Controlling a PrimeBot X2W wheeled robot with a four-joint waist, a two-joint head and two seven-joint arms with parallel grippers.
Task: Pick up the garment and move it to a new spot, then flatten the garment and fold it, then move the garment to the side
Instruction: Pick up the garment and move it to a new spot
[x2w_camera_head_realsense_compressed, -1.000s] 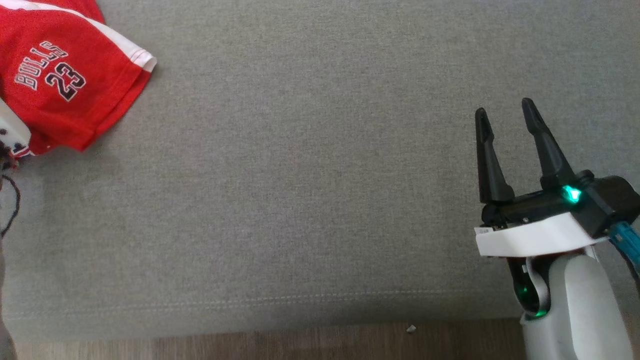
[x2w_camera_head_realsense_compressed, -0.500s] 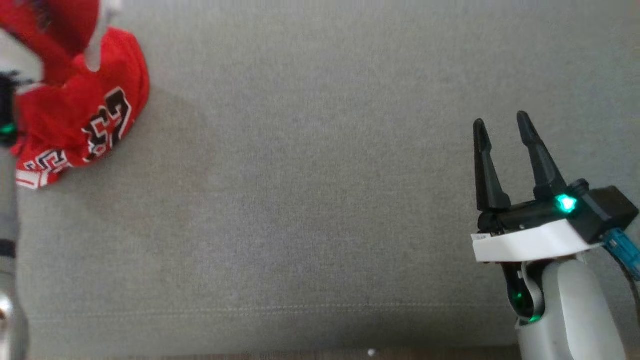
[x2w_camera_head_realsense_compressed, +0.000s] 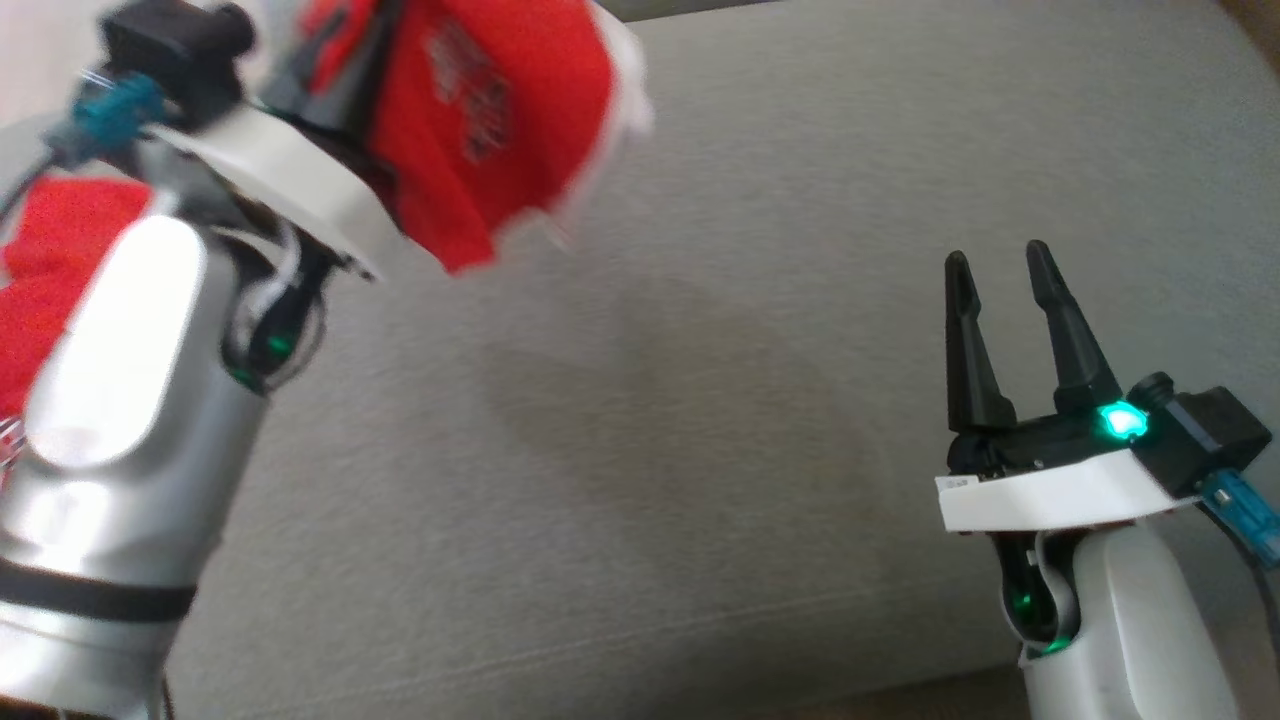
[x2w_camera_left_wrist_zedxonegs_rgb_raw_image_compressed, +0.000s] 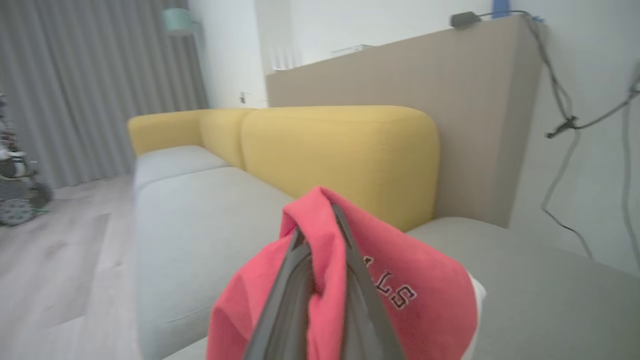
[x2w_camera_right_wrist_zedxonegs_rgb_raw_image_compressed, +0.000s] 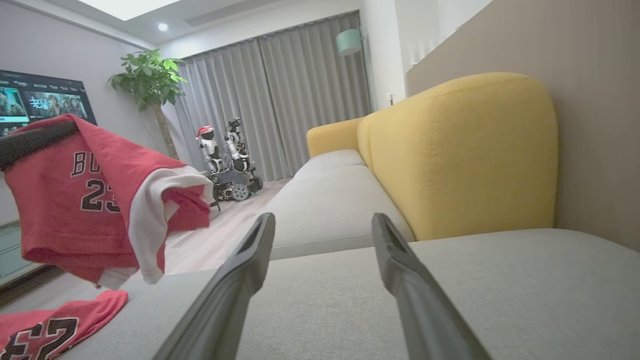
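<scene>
The garment (x2w_camera_head_realsense_compressed: 490, 130) is a red jersey with white trim and "BULLS 23" lettering. It hangs in the air at the upper left of the head view, blurred by motion. My left gripper (x2w_camera_left_wrist_zedxonegs_rgb_raw_image_compressed: 317, 225) is shut on a fold of the garment (x2w_camera_left_wrist_zedxonegs_rgb_raw_image_compressed: 415, 300), and the cloth drapes over both fingers. A separate red cloth lies on the grey sofa seat (x2w_camera_head_realsense_compressed: 650, 400). My right gripper (x2w_camera_head_realsense_compressed: 998, 258) stands open at the lower right with nothing between its fingers. In the right wrist view the right gripper (x2w_camera_right_wrist_zedxonegs_rgb_raw_image_compressed: 322, 220) points along the seat, with the lifted garment (x2w_camera_right_wrist_zedxonegs_rgb_raw_image_compressed: 75, 200) to its left.
A yellow backrest (x2w_camera_right_wrist_zedxonegs_rgb_raw_image_compressed: 460, 150) runs along the far side of the seat. The seat's front edge lies near the bottom of the head view. Beyond the sofa stand a wheeled robot (x2w_camera_right_wrist_zedxonegs_rgb_raw_image_compressed: 227, 155) by grey curtains, a plant (x2w_camera_right_wrist_zedxonegs_rgb_raw_image_compressed: 150, 80) and a TV (x2w_camera_right_wrist_zedxonegs_rgb_raw_image_compressed: 35, 100). Cables (x2w_camera_left_wrist_zedxonegs_rgb_raw_image_compressed: 565, 120) hang on the wall.
My left arm has swung into view, lifting the garment up off the seat and to the right. The head camera has shifted. The right gripper stays open and almost still.
</scene>
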